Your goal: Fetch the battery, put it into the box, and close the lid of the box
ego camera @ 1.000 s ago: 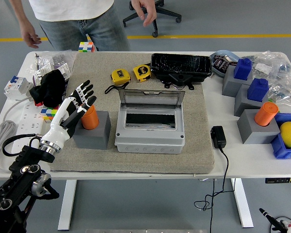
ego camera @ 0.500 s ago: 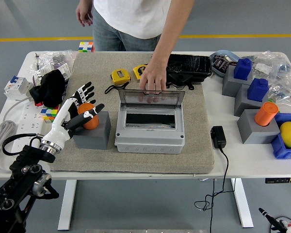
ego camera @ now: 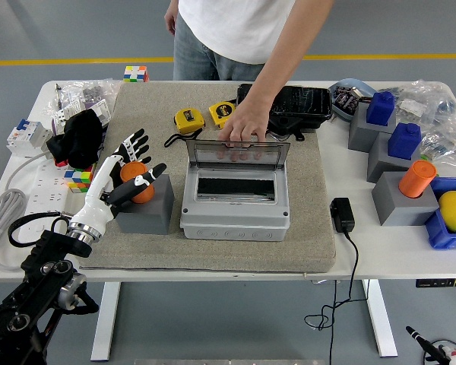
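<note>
Head view: left robot hand at center-left, fingers spread at the orange battery on its gray block, not gripping it. Person's hand holds the box lid open. Risk: loose grip drops the battery; lid may fall.

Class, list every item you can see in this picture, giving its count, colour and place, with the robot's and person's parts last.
Box: 1, grey, mat centre, lid up.
Battery: 1, orange, on grey block, mat left.
Tape measures: 2, yellow, mat rear.
Black case: 1, mat rear.
Mat: 1, beige, table centre.
Blue pieces: 2, on grey blocks, right.
Orange cylinder: 1, on grey block, right.
Yellow object: 1, in blue bin, right edge.
Adapter: 1, black, right of mat.
Cubes: 2, multicoloured, left.
Left hand: 1, white and black, fingers spread at the battery.
Person's hand: 1, on the lid's top edge.
</note>
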Controlling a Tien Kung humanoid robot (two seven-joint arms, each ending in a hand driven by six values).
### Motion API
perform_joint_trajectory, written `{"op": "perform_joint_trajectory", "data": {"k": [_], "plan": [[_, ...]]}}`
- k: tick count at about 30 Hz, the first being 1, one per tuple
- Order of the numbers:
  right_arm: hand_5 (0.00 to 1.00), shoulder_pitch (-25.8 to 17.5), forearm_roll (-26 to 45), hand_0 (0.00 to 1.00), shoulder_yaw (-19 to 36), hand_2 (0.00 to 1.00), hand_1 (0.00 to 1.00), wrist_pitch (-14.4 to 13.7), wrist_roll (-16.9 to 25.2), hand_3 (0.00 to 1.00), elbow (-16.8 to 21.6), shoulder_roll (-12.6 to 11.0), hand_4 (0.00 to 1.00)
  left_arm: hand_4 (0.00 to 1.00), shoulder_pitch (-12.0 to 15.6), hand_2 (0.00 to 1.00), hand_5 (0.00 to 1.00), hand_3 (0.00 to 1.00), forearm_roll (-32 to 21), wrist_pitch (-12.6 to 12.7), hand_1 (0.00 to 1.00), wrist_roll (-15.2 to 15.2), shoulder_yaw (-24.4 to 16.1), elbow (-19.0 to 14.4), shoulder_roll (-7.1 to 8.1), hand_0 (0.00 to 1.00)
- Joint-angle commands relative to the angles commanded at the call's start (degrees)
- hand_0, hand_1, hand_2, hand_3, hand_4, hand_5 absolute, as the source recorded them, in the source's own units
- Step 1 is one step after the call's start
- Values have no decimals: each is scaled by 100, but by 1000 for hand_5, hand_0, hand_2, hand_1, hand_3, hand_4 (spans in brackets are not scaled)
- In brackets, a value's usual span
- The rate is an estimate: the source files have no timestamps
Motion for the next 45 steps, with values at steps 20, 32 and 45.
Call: {"op": "perform_joint_trajectory", "data": {"k": [20, 32, 45], "plan": [[998, -8, -4, 879, -30, 804, 854, -1, -4, 845, 0, -8, 998, 998, -17, 590, 401, 639, 258, 317, 627, 68, 85, -149, 66, 461], [998, 4, -1, 881, -19, 804, 853, -3, -4, 844, 0, -11, 998, 998, -1, 586, 378, 633, 253, 342, 624, 36, 148, -149, 41, 464], [998, 9, 11, 880, -26, 804, 854, -6, -2, 844, 0, -12, 998, 998, -12, 491, 371, 545, 229, 340, 584, 29, 150, -151, 34, 434]]}}
